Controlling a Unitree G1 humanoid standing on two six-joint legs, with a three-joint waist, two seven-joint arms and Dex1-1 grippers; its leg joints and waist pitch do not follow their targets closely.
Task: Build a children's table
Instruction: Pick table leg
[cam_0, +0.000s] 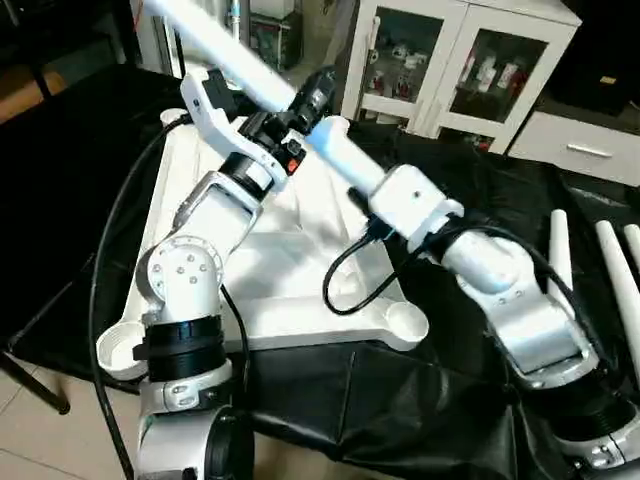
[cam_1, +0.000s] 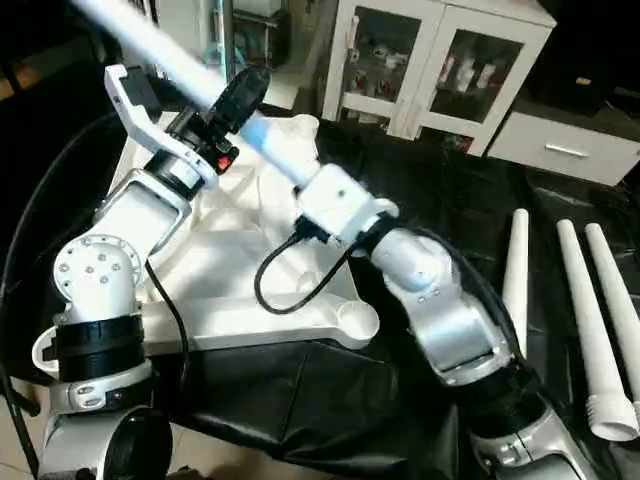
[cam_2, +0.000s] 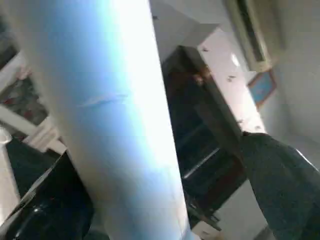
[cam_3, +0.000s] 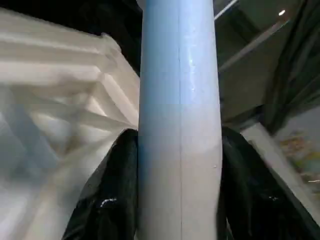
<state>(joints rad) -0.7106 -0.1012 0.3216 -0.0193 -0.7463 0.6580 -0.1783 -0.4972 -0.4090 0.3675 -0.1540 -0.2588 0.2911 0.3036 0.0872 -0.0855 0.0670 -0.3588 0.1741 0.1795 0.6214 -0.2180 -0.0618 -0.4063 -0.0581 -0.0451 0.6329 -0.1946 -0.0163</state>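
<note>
A long tapered white tube leg (cam_1: 150, 45) is clamped by the right gripper (cam_3: 177, 200) (left gripper (cam_0: 265, 115) spread apart beside it) for seating in the ribbed white plastic tabletop (cam_0: 300, 250).

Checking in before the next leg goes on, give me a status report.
Right gripper clamped on leg; left gripper open beside it. Top upside down, sockets empty. Three legs spare.

The held leg (cam_0: 225, 45) runs off the picture's upper edge, its tip unseen. Both arms hide much of the ribbed top (cam_0: 300, 250). The cabinet's (cam_1: 440, 60) contents are too small to tell.
</note>
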